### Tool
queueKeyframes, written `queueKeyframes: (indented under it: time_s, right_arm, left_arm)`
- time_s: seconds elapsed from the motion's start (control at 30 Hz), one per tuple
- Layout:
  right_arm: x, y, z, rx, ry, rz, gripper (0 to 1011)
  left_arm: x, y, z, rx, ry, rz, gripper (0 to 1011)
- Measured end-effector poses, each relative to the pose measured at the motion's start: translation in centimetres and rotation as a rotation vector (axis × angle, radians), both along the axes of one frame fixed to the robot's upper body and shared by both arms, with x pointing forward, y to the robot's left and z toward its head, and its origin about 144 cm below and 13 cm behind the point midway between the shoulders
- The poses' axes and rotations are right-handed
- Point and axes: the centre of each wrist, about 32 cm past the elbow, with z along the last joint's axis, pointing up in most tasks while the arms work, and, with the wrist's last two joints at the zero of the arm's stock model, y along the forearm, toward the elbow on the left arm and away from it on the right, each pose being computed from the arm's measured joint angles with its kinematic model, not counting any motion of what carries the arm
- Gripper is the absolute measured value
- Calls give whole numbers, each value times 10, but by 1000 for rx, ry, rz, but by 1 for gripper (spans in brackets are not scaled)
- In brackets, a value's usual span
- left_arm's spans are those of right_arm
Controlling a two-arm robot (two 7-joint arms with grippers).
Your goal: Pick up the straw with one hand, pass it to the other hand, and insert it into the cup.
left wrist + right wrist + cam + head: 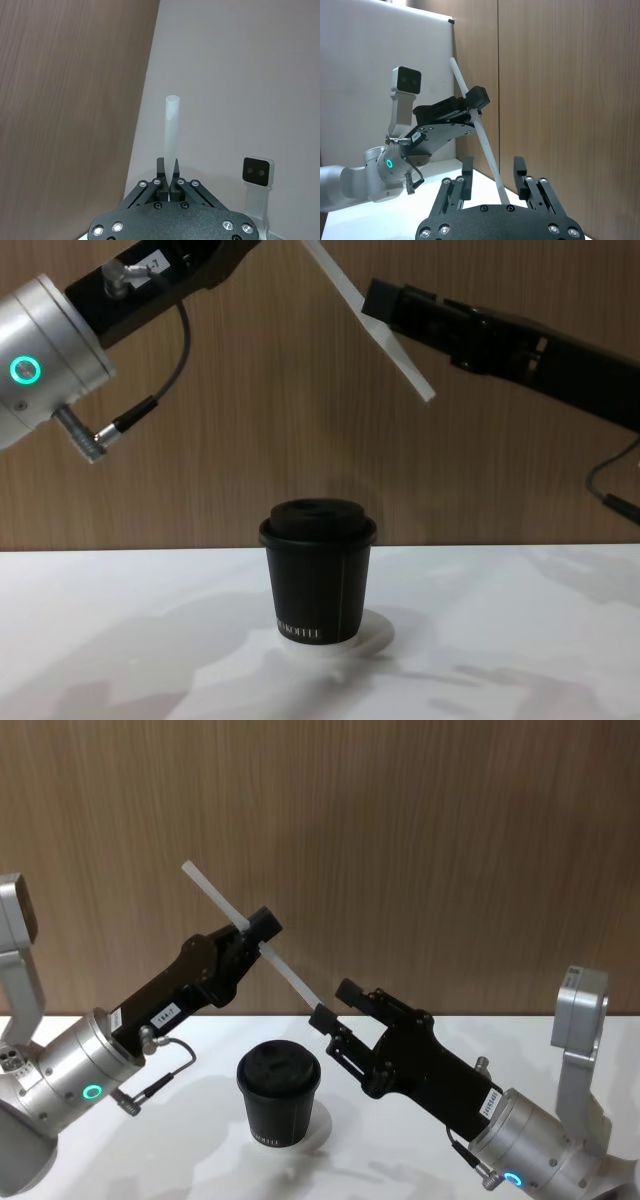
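Observation:
The white straw (290, 978) hangs slanted in the air above the table, and my left gripper (255, 932) is shut on its middle. The left wrist view has the straw (171, 135) sticking out past the closed fingertips of that gripper (169, 182). My right gripper (333, 1003) is open around the straw's lower end. In the right wrist view the straw (485, 145) runs down between its spread fingers (493, 167) without a clear touch. Below both grippers the black lidded cup (279, 1095) stands upright on the table, also in the chest view (318, 575).
The white table (200, 1140) stretches around the cup, with a wood-panel wall (450, 840) behind. A flat white disc (375, 632) lies under the cup. A dark cable (165, 1080) loops from my left wrist above the table.

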Motion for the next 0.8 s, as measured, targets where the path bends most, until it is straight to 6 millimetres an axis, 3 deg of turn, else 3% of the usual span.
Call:
queueKeyframes:
  time_s: [0.57, 0.8]
  right_arm:
    - [0, 0, 0, 0, 0, 0, 980]
    - [0, 0, 0, 0, 0, 0, 1001]
  left_arm:
    - [-14, 7, 16, 141, -46, 156, 15]
    - [-21, 7, 25, 222, -72, 262, 15]
